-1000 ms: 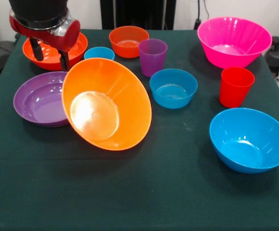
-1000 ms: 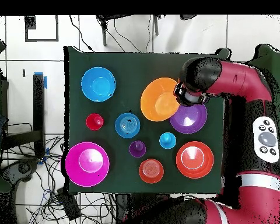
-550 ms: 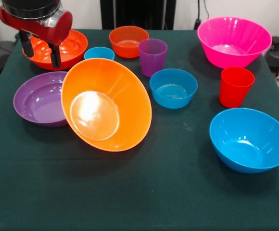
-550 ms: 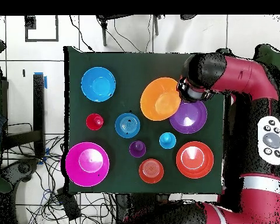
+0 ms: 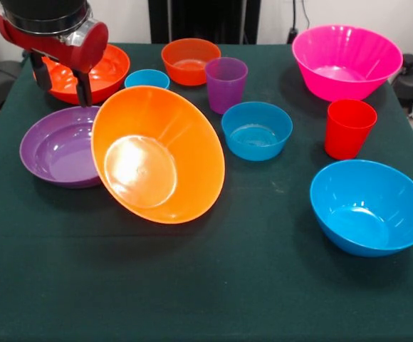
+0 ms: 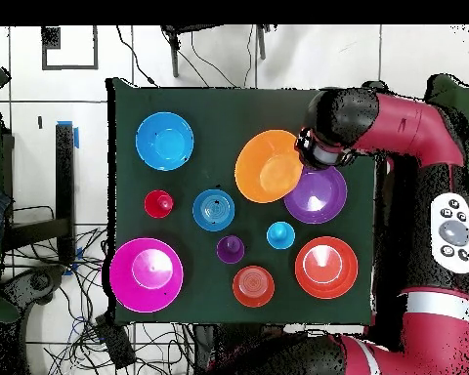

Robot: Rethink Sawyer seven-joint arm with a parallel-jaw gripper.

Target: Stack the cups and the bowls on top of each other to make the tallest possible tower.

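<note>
The large orange bowl lies tilted, its mouth turned sideways, leaning on the rim of the purple bowl. My gripper hangs open just above and beside the orange bowl's raised rim, over the purple bowl, holding nothing. Standing apart on the cloth are the red-orange bowl, small orange bowl, light blue cup, purple cup, small blue bowl, red cup, pink bowl and large blue bowl. No tower stands.
A dark green cloth covers the table. The arm reaches in along the table's right edge in the overhead view. Cables lie on the floor beside the table.
My gripper has barely moved and still hangs over the purple bowl. The orange bowl stays tilted and has barely moved.
</note>
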